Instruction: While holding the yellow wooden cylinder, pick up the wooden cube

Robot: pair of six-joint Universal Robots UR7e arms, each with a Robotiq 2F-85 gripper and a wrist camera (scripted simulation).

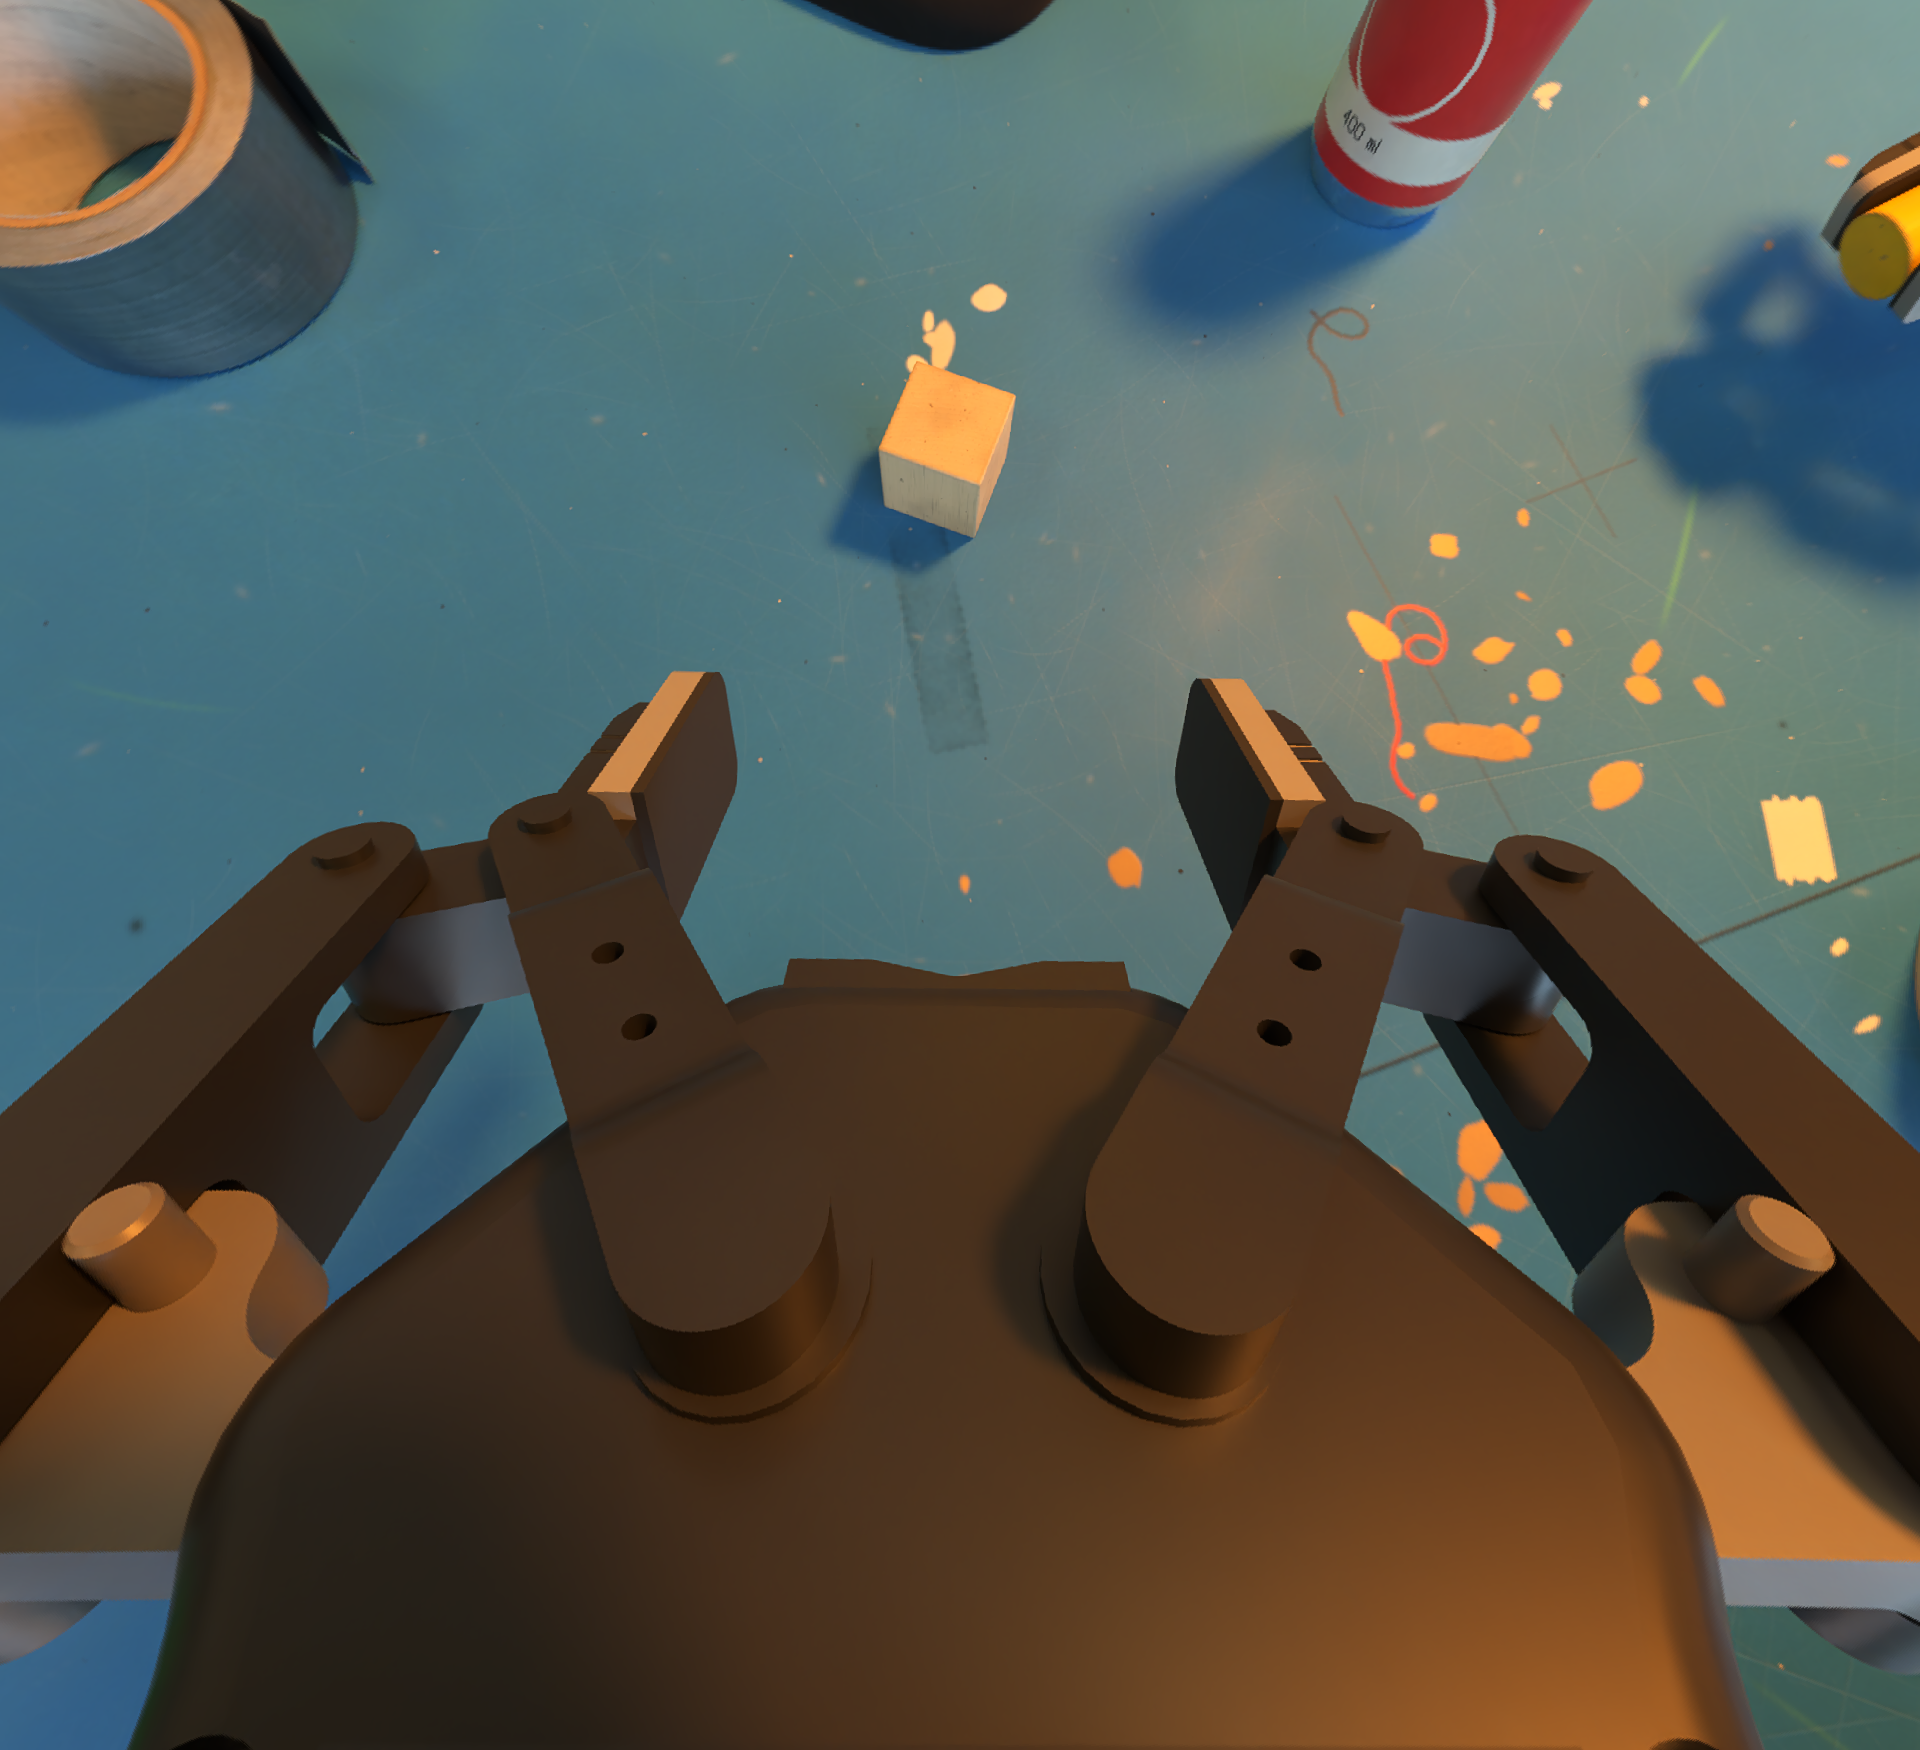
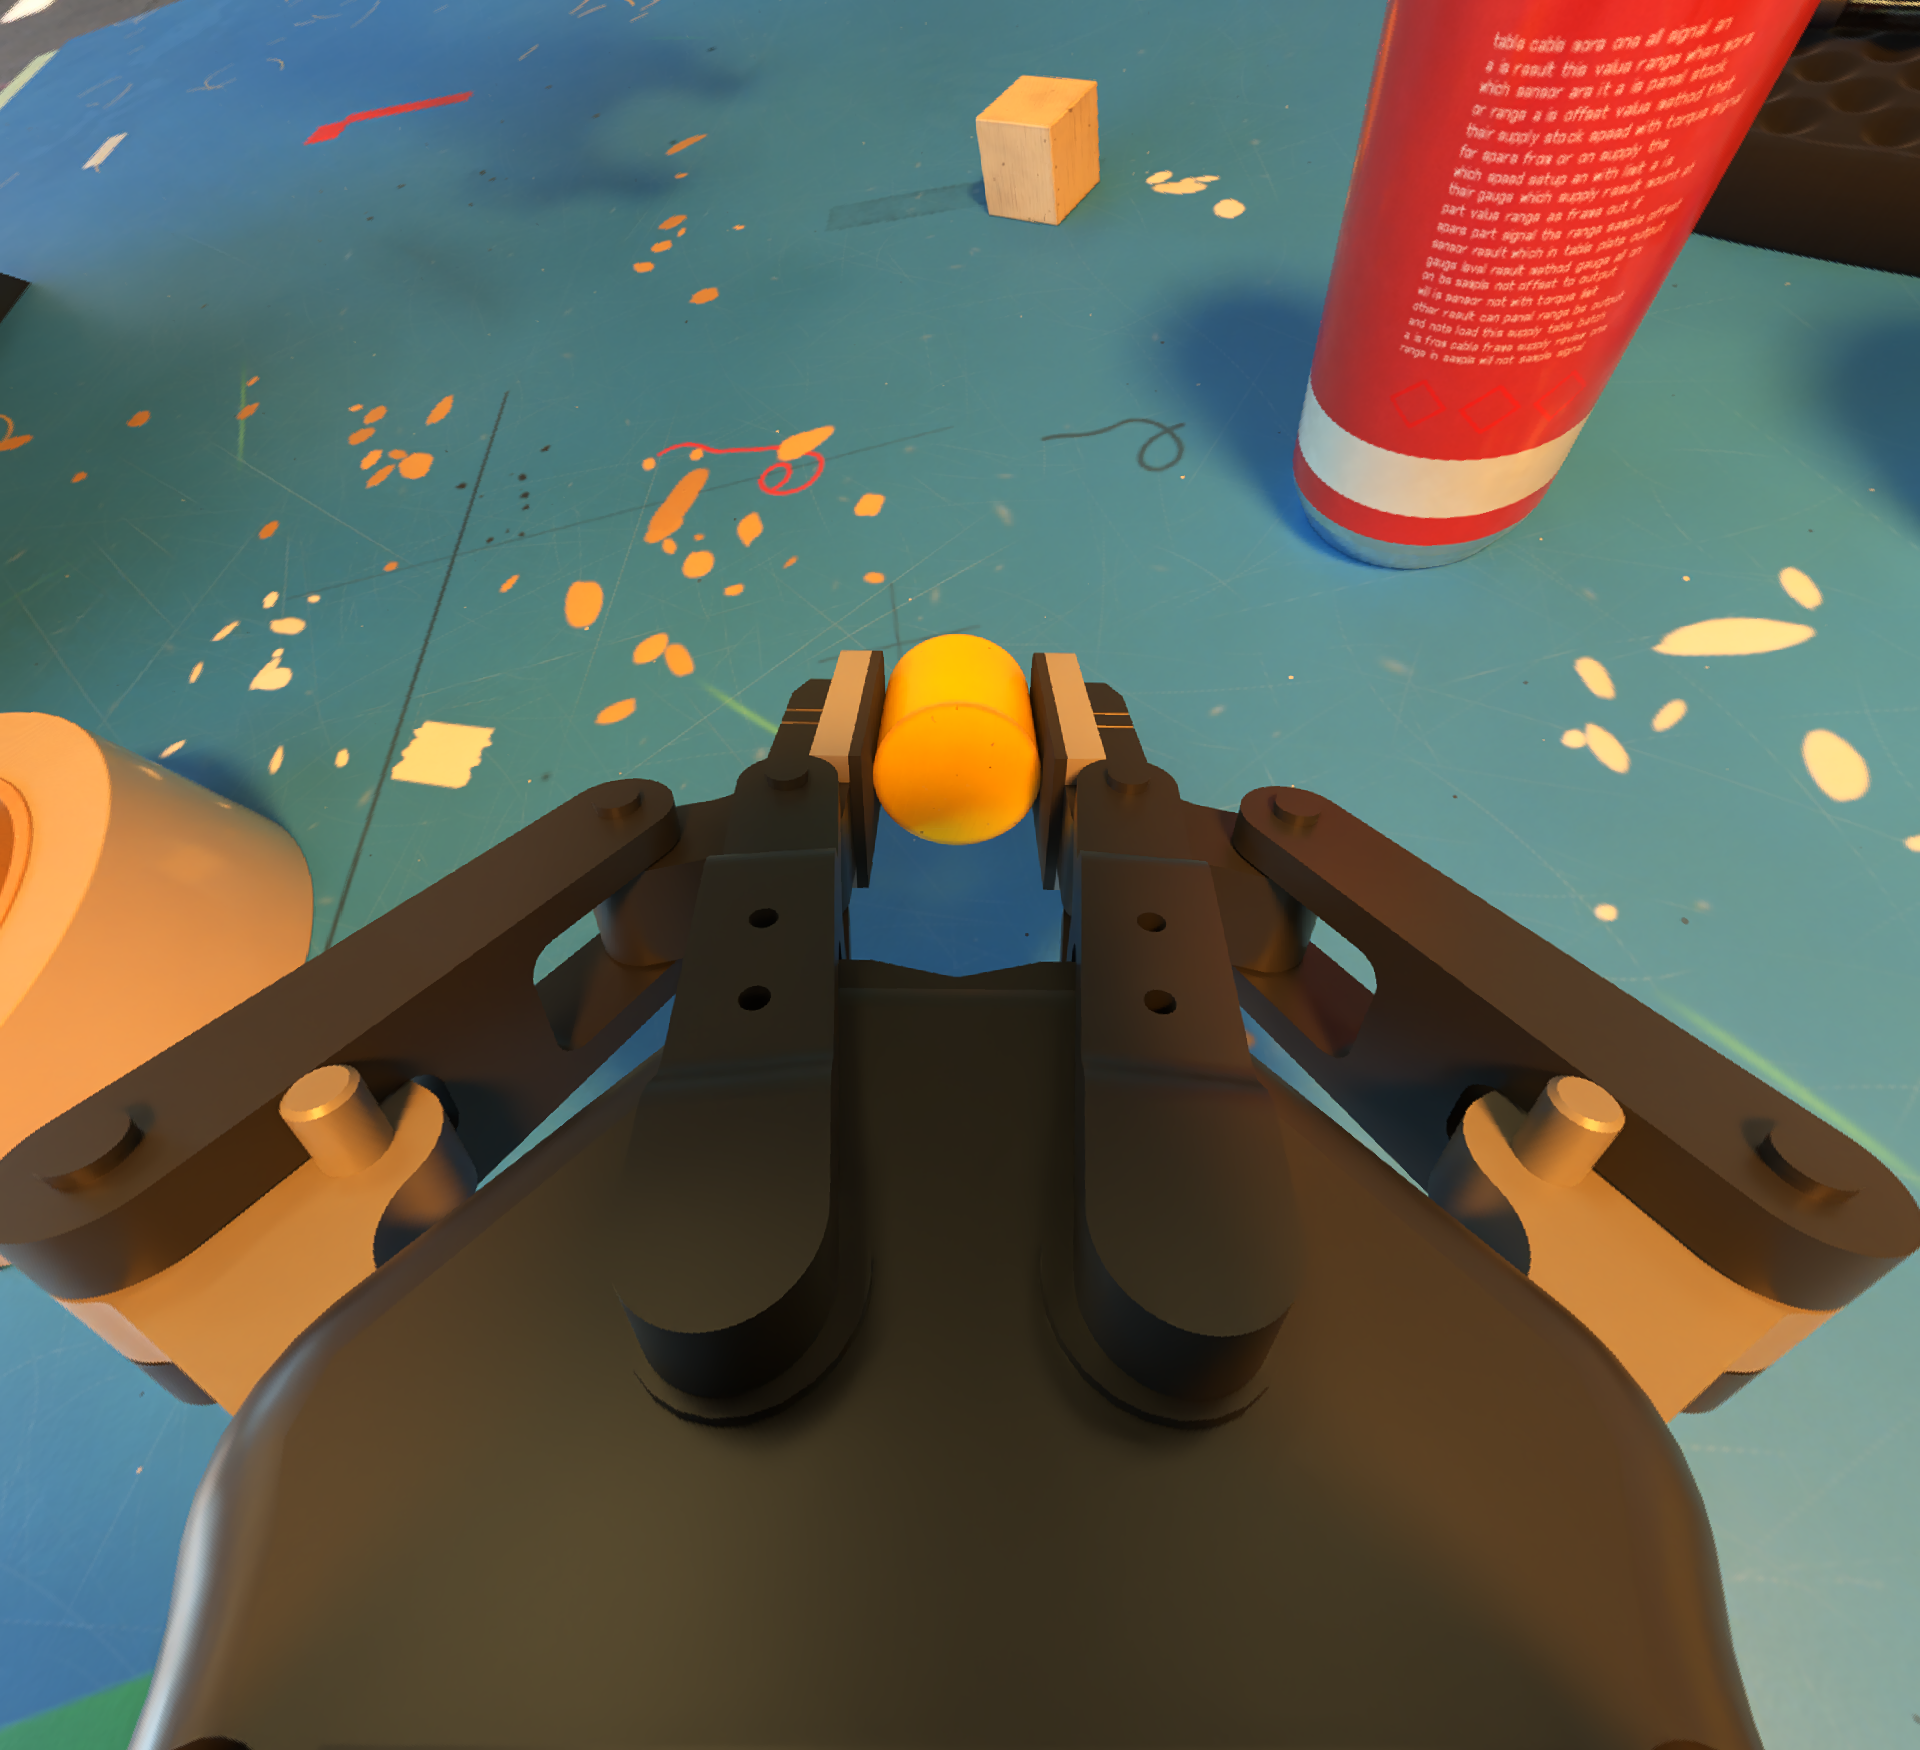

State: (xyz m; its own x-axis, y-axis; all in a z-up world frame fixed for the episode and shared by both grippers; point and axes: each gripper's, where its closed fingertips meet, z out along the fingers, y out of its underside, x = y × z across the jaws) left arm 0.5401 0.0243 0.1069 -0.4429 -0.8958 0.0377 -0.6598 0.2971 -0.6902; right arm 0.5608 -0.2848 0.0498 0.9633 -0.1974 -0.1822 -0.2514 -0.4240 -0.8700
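A tall red spray can [image 2: 1538, 225] stands upright on the blue table [image 2: 935, 412], ahead and to the right of the right gripper [image 2: 957, 744], which is clamped on the yellow cylinder [image 2: 957, 736] and holds it clear of the table. Ahead of the left gripper [image 1: 956, 765], whose fingers [image 1: 686, 755] are spread wide with nothing between them, the wooden cube [image 1: 945, 450] sits on the table, well apart from them, with a grey tape roll [image 1: 156, 173] far off to the left.

Yellow cylinder [image 2: 956, 736], pale wood-grain cube [image 1: 945, 449], red white-banded can [image 2: 1538, 214], orange-speckled blue table [image 1: 623, 505].

Each end effector [image 1: 956, 724] is dark brown-black, with pinned linkages and pale pads [image 2: 1075, 713].
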